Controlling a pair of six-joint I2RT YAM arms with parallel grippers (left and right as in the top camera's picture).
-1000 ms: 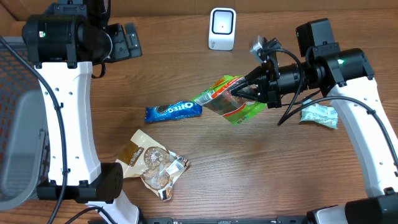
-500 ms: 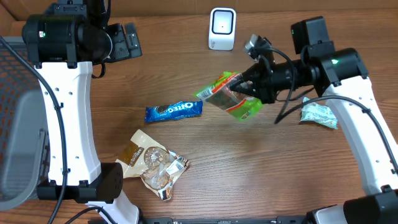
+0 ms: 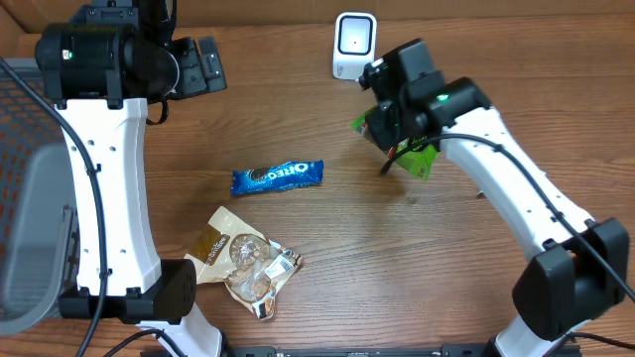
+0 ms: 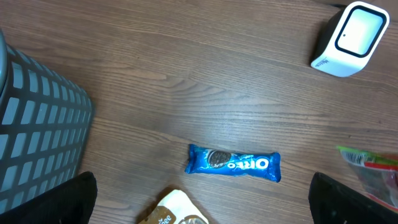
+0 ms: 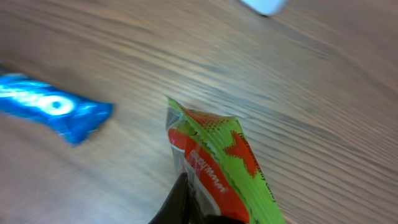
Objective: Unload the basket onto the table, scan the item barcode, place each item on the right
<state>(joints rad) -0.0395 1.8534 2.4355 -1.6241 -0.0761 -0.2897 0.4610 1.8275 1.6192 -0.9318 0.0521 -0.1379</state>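
R pincer (image 5: 189, 208) is clamped tight on the bag (image 5: 217, 158), a green-and-red film snack pouch. It grips at one end, so most of the bag sticks out free past the fingers. In the overhead view the bag hangs in the air just right of the scanner (image 3: 354, 45) and a bit nearer the robot. It's mostly hidden under the R arm; only green edges show. L pincer (image 3: 201, 65) is spread fully wide w/ nothing in it, well left of the scanner.

Handling, my read: bag looks v. light, thin glossy film. Soft, crinkly, prob slippery, no stiffness of its own, so the free end will likely droop or twist when the wrist turns. Contents can't be made out; if crisps or sim., a hard squeeze would crush them. Best hold is the flat sealed edge or a corner, as it seems to be now. Film there is doubled, so less slip, nothing inside to break, and the printed faces are left uncovered. The barcode sits at a corner by the green edge; the L wrist view shows it, but the R wrist view is blurred.

Other stuff, not in play: Oreo (image 3: 278, 177) lies on the bench (image 3: 397, 258), left of and well in front of the scanner. Cookie pack (image 3: 243, 263) lies further out the same way.
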